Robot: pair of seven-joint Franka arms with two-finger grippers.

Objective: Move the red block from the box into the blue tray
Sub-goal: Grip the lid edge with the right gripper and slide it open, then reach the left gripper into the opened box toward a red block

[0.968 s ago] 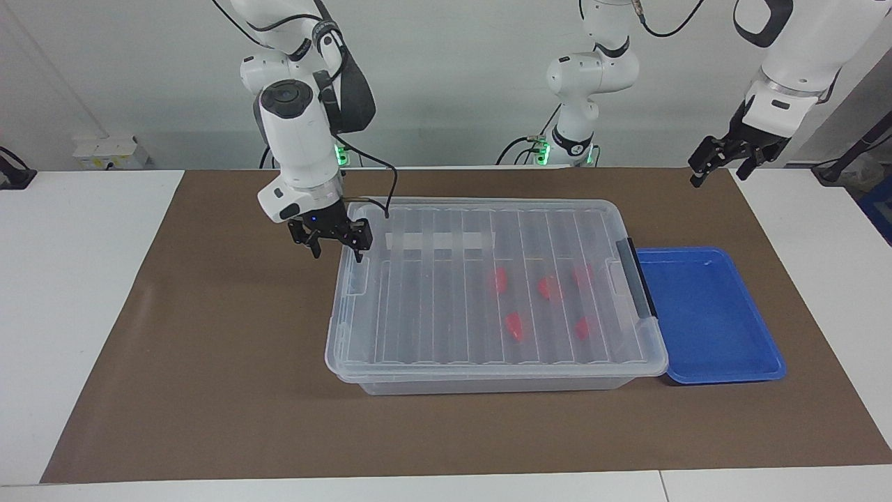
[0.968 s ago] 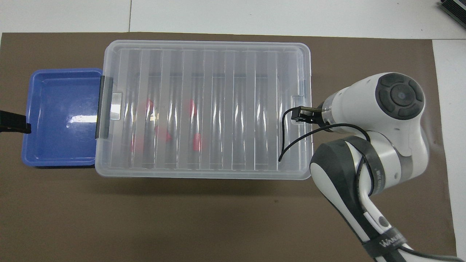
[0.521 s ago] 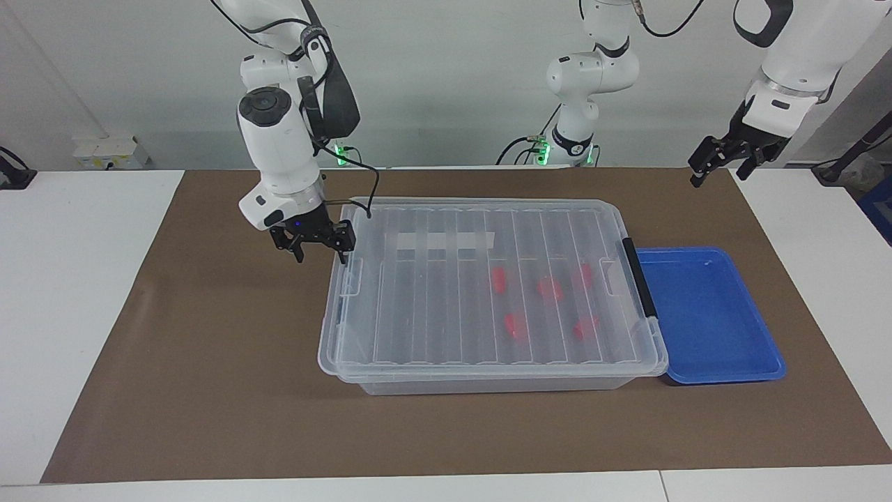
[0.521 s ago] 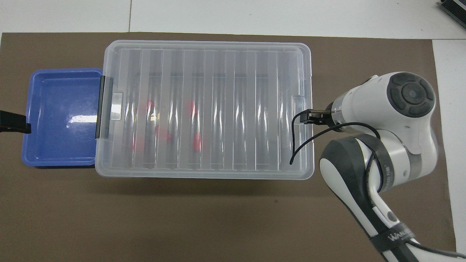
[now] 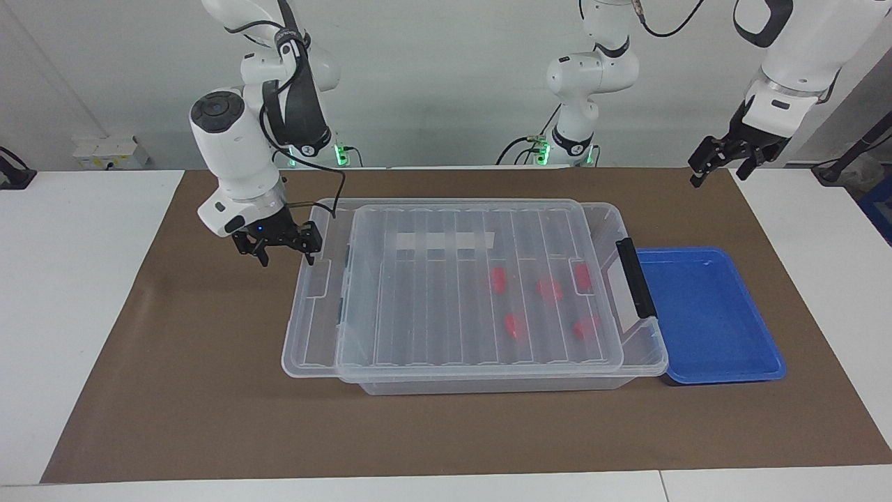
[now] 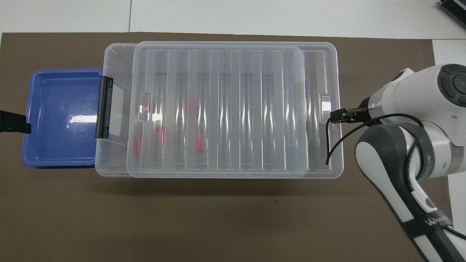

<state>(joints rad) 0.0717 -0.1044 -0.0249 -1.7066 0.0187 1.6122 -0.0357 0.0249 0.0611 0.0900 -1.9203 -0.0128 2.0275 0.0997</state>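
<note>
Right tool, fingers spread, hooks the ribbed clear lid partly off the large clear plastic box; it could slip or drag the box. Small red blocks lie inside, beside the shallow blue plastic tray. Left tool waits, apart.

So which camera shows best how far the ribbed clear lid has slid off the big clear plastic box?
The overhead view: the lid sits offset toward the right arm's end, uncovering a strip of the box. The facing view shows the overhang too.
</note>
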